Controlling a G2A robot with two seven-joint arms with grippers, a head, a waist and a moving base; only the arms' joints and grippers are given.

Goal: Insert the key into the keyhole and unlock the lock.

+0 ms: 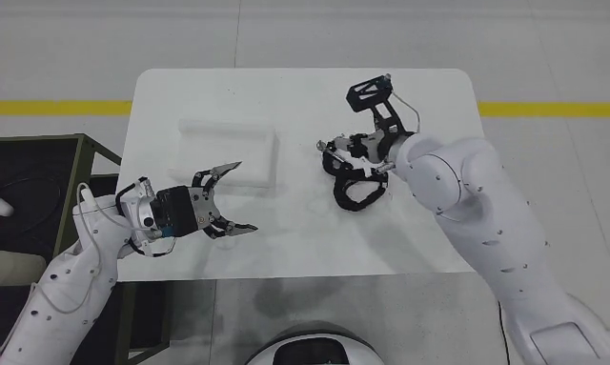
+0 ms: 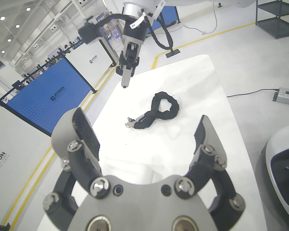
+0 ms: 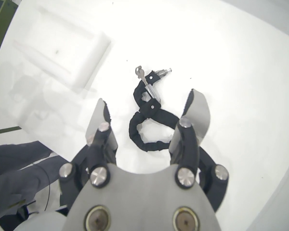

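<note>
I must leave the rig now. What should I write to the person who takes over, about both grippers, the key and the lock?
Left gripper: open, empty, over the table next to the white tray.
Right gripper: open, empty, above the lock.
Things: the lock is a black sleeved chain lying looped on the table. The key seems to sit in the silver cylinder. The pin end lies free beside it.
Done: key appears inserted and the lock appears open.
Left: confirm this; neither gripper holds anything.
</note>
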